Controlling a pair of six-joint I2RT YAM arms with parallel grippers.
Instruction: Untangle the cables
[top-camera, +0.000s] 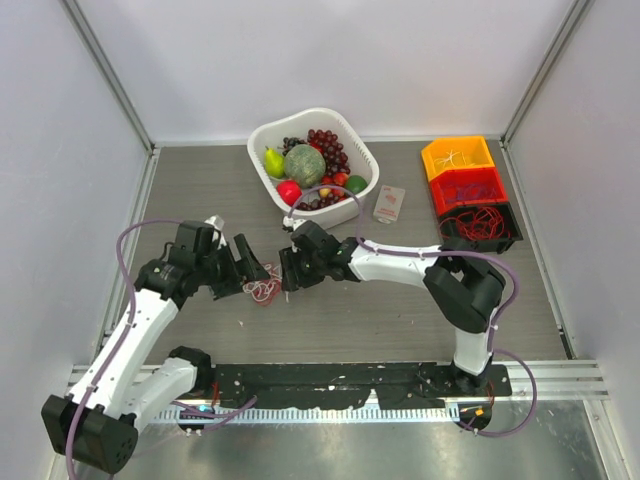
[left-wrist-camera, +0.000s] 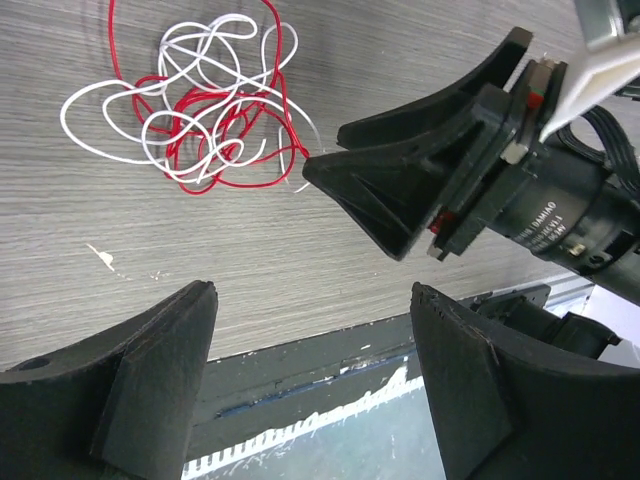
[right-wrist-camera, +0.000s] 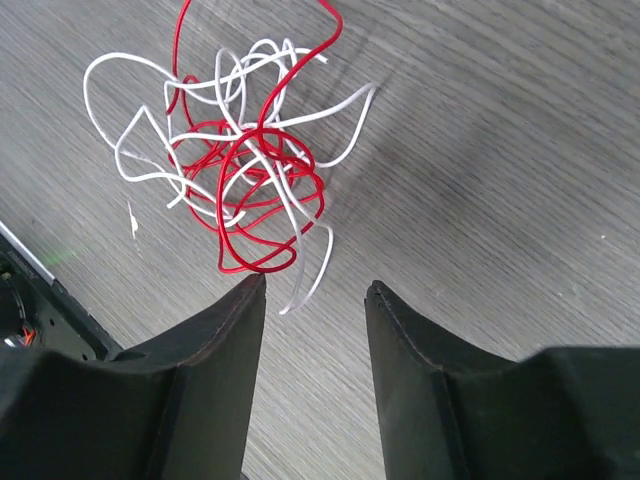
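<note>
1. On the left, we see the left fingers spread wide and empty. In the overhead view they point at the bunch from its 11 o'clock. We judge they stand open so that a loop can slip between them.
2. In the middle, the cables lie on the grey surface as one knotted bunch of red and white wire. They sit just beyond both sets of fingertips and neither grips them. We cannot make out a purple-blue strand.
3. At the bunch's 3 o'clock, the right fingers stand partly apart and hold nothing. A white tail ends just before their gap, and that is probably the strand they are lined up for.
4. Farther off at 1 o'clock, well apart, the white basket of fruit plays no part.
</note>
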